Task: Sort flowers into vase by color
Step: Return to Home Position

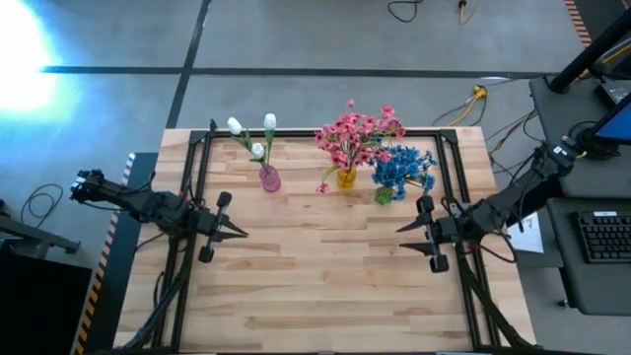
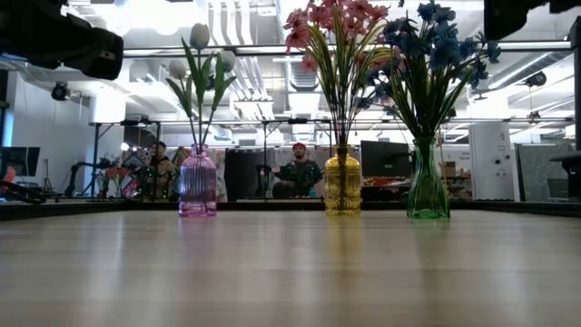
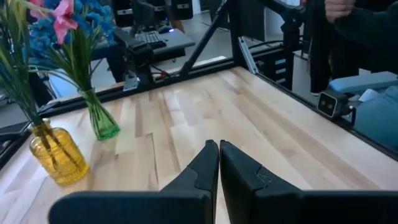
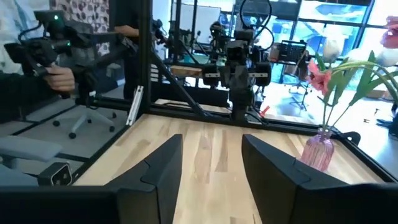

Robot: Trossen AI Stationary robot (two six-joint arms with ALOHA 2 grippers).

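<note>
Three small vases stand in a row near the table's far edge. The pink vase (image 1: 268, 178) holds white buds (image 1: 254, 133) by their stems. In the yellow vase (image 1: 346, 178) stand pink flowers (image 1: 357, 131), and in the green vase (image 1: 383, 195) blue flowers (image 1: 402, 168). My left gripper (image 1: 243, 234) hovers shut at the table's left, pointing toward the middle. Opposite it, at the table's right, my right gripper (image 1: 405, 237) is open with nothing between its fingers (image 4: 168, 155). Both are nearer than the vases and touch none of them.
A black frame (image 1: 325, 131) runs round the table top. Bare wood lies between the two grippers and toward the near edge (image 1: 325, 296). People sit in the room beyond the table (image 2: 300, 173); a hand holds a device off the table's side (image 4: 59, 74).
</note>
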